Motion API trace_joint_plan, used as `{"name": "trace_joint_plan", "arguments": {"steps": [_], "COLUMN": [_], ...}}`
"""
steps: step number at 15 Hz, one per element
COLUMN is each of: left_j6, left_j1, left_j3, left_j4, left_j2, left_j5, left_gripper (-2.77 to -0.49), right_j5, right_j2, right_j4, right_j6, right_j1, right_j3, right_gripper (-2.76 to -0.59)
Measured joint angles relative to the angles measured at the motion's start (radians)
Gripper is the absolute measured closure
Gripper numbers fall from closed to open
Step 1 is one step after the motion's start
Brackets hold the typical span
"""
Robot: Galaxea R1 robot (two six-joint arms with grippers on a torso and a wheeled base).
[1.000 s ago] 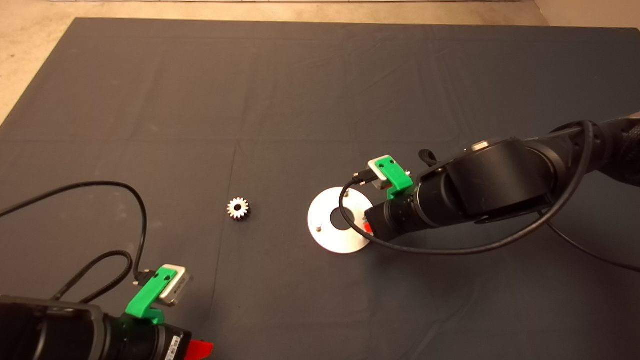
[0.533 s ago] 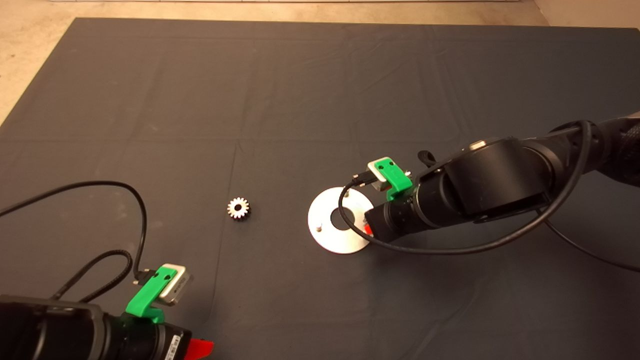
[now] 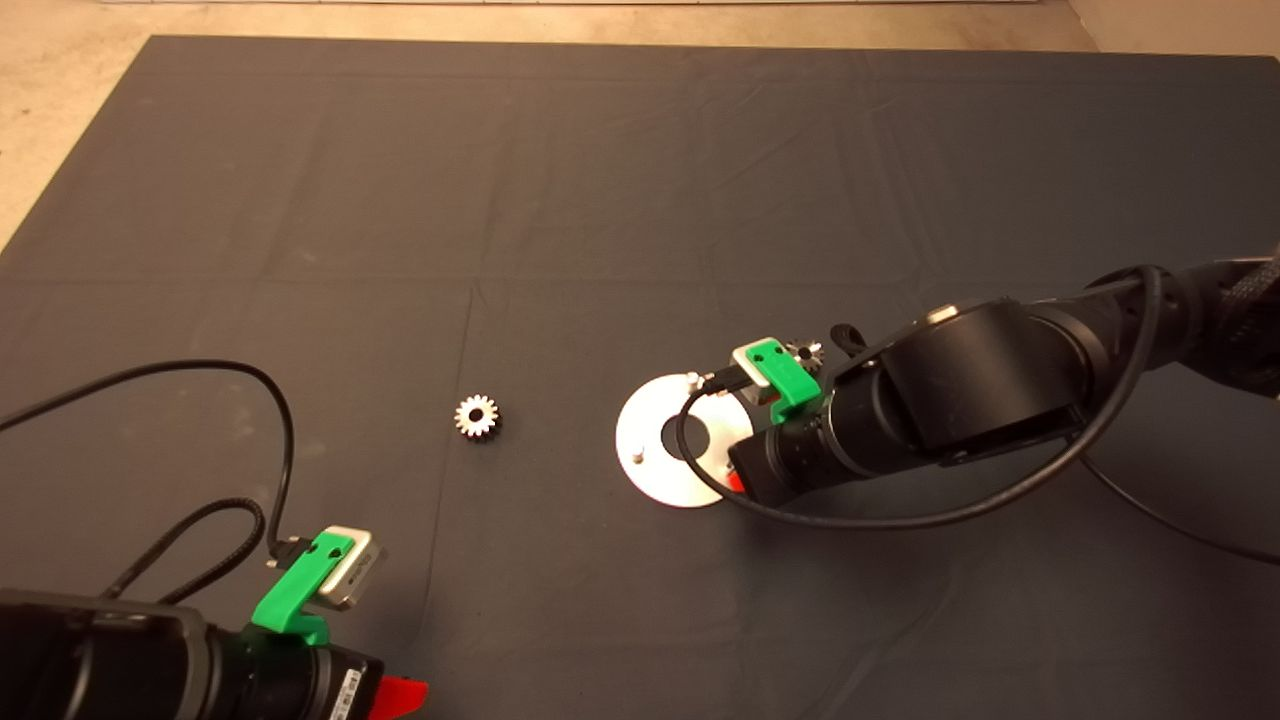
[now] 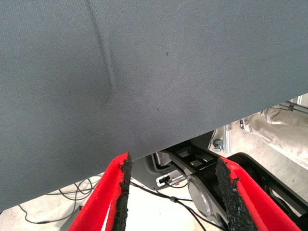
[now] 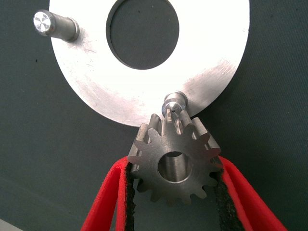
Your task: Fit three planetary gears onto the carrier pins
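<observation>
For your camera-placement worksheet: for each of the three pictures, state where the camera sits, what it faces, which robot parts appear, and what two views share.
Head view: above, looking down at the mat; both arms, disc, loose gear, another gear behind the right arm.
Left wrist view: on the parked left arm; left gripper open over the mat edge, floor beyond.
Right wrist view: on the right arm; right gripper holding a held gear beside a pin.
Shared: head and right wrist views both show the disc.

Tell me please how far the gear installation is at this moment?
No gear sits on a visible pin of the carrier disc yet. The right gripper holds one planetary gear just short of a carrier pin. A second gear and a third lie on the mat. The left gripper waits open.
</observation>
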Motion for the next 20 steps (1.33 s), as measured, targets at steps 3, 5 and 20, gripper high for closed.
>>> {"name": "trace_joint_plan", "arguments": {"steps": [3, 5, 20], "left_j6": [0.000, 0.000, 0.000], "left_j1": [0.000, 0.000, 0.000], "left_j3": [0.000, 0.000, 0.000], "left_j4": [0.000, 0.000, 0.009], "left_j2": [0.000, 0.000, -0.001], "left_j5": [0.000, -0.001, -0.001], "left_gripper": [-1.18, -1.18, -1.18], "right_j5": [0.000, 0.001, -0.004], "right_j2": [0.001, 0.006, 0.058], "right_j4": [0.000, 0.000, 0.001], "right_j6": [-0.013, -0.031, -0.082], "right_j1": [-0.003, -0.004, -0.006], "right_j3": [-0.006, -0.023, -0.100], "right_gripper": [-0.90, -0.90, -0.89]}}
